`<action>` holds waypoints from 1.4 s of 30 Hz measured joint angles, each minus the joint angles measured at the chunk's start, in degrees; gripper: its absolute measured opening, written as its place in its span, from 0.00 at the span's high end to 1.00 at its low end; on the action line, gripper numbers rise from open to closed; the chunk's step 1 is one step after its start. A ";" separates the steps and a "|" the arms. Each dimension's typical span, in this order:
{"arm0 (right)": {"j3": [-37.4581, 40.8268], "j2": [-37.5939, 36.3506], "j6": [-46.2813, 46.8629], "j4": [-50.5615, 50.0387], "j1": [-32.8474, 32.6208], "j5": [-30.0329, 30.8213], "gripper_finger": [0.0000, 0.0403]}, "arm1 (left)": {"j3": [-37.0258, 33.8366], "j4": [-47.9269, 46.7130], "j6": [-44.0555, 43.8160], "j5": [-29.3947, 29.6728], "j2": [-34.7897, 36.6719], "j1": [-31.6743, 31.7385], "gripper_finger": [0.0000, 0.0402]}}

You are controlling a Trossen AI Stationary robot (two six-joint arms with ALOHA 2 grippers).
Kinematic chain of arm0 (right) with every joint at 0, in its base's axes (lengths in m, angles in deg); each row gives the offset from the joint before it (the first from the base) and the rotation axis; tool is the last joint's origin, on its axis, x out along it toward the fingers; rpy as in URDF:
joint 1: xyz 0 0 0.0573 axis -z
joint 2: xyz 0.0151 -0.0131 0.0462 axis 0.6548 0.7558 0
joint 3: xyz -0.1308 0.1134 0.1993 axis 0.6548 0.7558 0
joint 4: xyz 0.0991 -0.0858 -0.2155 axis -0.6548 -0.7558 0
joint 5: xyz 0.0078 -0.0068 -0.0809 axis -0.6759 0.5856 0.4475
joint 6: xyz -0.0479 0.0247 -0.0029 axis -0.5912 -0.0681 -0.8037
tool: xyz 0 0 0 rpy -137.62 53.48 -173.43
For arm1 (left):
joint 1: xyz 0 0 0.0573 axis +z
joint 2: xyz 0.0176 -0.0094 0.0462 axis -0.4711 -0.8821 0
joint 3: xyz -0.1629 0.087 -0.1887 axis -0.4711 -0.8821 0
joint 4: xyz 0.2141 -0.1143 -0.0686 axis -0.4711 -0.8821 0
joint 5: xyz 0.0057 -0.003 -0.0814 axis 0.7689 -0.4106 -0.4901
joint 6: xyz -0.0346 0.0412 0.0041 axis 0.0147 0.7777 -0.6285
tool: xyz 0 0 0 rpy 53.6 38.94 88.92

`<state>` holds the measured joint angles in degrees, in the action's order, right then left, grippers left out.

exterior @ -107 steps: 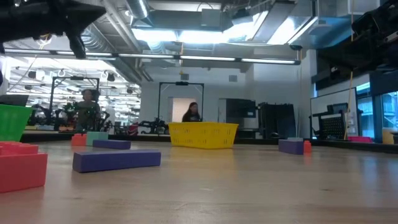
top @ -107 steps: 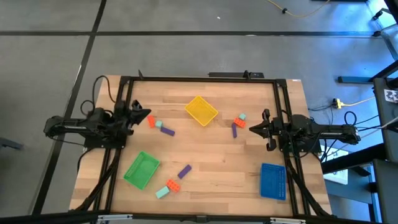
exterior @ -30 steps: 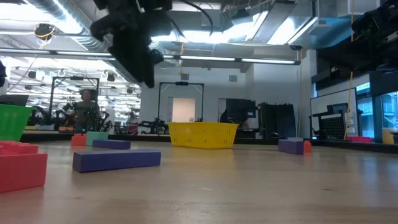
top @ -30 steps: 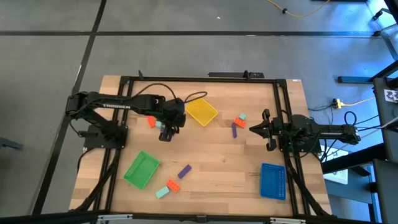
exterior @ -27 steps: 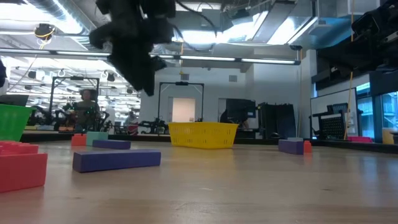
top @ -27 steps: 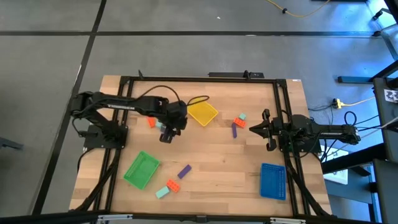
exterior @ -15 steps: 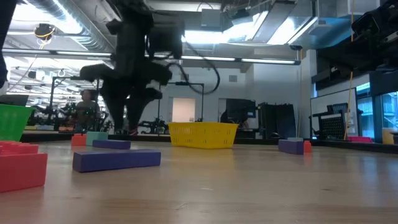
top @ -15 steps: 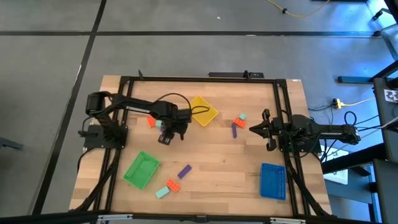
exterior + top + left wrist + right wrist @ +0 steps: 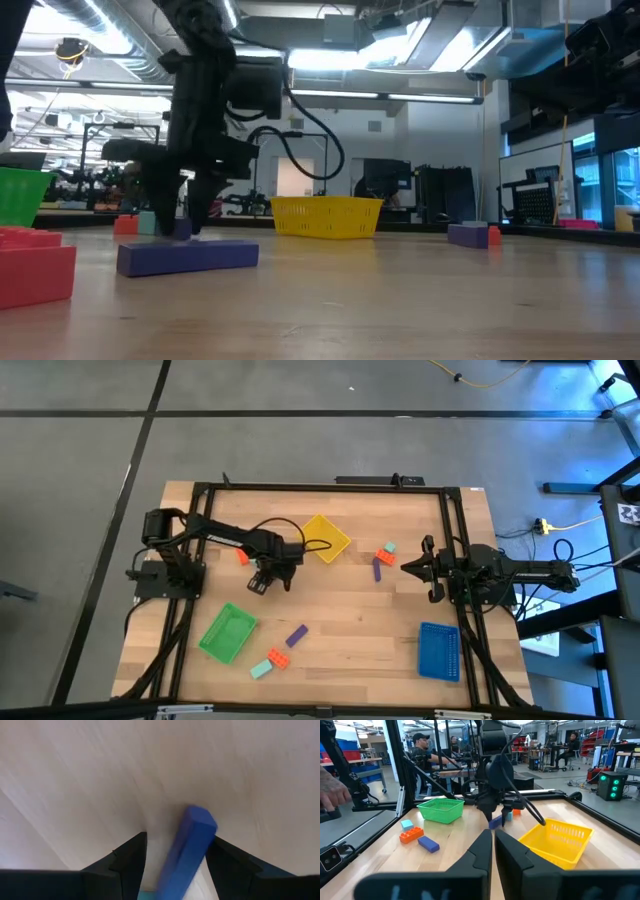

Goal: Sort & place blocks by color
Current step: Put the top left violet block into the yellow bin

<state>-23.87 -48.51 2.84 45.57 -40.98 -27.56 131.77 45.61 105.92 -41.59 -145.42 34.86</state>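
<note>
My left gripper points down at the table beside the yellow tray, open. Its fingers stand on either side of a purple block that lies flat on the wood. In the low view the fingertips reach almost to the tabletop. An orange block lies just left of it. My right gripper waits shut at the table's right side. Other blocks lie in two groups: orange, teal and purple on the right, and purple, orange and teal near the front.
A green tray stands at the near left and a blue tray at the near right. A dark frame runs round the table. A person's hand shows beyond the table's edge in the right wrist view.
My left gripper has come down from well above the table to just over the wood, rolling about its own axis, and now straddles the purple block. Its fingers have opened. No block has moved.
</note>
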 joint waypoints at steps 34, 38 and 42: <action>0.00 0.00 0.00 0.00 0.00 0.00 0.94 | -1.31 1.24 -0.40 -0.45 0.46 0.01 0.88; 0.01 -0.01 -0.01 0.00 0.01 -0.01 0.94 | -0.75 1.25 -2.67 -0.33 0.84 0.38 0.88; 0.00 0.00 0.00 0.00 0.00 0.00 0.94 | 0.58 2.02 -5.18 -1.54 2.25 1.11 0.88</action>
<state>-23.88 -48.50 2.84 45.57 -40.98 -27.56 132.35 47.63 100.74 -43.12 -143.17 35.97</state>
